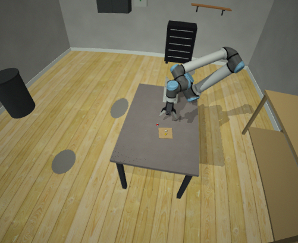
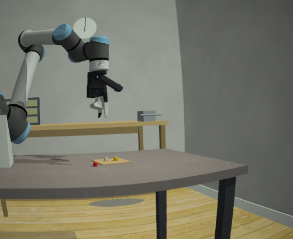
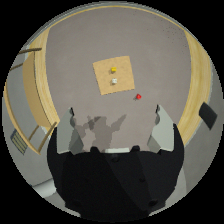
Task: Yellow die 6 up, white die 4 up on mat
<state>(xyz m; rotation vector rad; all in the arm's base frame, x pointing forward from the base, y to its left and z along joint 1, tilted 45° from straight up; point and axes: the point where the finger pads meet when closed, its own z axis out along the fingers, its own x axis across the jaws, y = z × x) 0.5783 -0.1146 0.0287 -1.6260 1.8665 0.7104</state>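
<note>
The yellow die (image 1: pixel 165 134) (image 2: pixel 116 159) (image 3: pixel 113 70) sits on the square tan mat (image 1: pixel 161 136) (image 2: pixel 123 161) (image 3: pixel 99 71). The white die (image 1: pixel 166 130) (image 2: pixel 106 159) (image 3: pixel 114 81) sits on the mat beside it, nearer the robot, with a small gap between them. The red die (image 1: pixel 157 124) (image 2: pixel 95 164) (image 3: pixel 138 96) lies on the table, off the mat near one corner. All three look flat; their top numbers are too small to read. My gripper (image 1: pixel 168 117) (image 2: pixel 102 116) (image 3: pixel 114 106) is open and empty, high above the table, on the robot's side of the mat.
The grey table (image 1: pixel 138 143) (image 2: pixel 162 173) (image 3: pixel 165 65) carries the dice and mat. The robot's base stands at the table's far edge in the top view. A wooden workbench (image 1: pixel 279 167) (image 2: pixel 83 126) stands off to one side, away from the table.
</note>
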